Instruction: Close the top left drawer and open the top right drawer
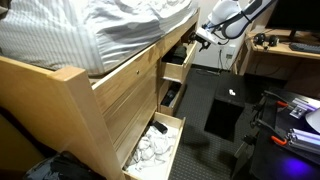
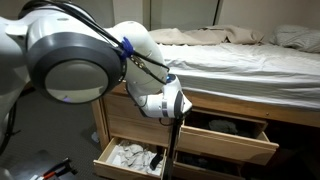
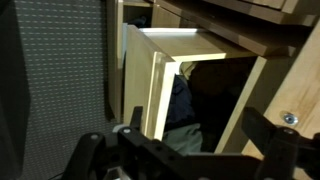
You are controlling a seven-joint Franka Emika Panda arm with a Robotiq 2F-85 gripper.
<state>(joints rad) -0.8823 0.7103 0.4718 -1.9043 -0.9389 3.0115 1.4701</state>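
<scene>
The wooden bed frame has drawers under the mattress. In both exterior views the top right drawer point(image 1: 180, 60) point(image 2: 232, 138) stands pulled out, with dark things inside. My gripper point(image 1: 206, 38) point(image 2: 178, 108) hovers at that drawer's front corner. In the wrist view the gripper point(image 3: 180, 150) is open, its two black fingers spread wide and empty. Between them I see the open drawer's pale side panel point(image 3: 150, 85) and dark blue and green clothes point(image 3: 183, 115) inside. The top left drawer is hidden behind my arm in an exterior view.
A lower drawer point(image 1: 150, 148) point(image 2: 130, 157) is pulled out and holds white cloth. Another lower drawer point(image 1: 170, 96) also stands open. A striped duvet point(image 1: 90, 30) hangs over the bed edge. A desk point(image 1: 285, 50) and black box point(image 1: 225, 115) lie beyond.
</scene>
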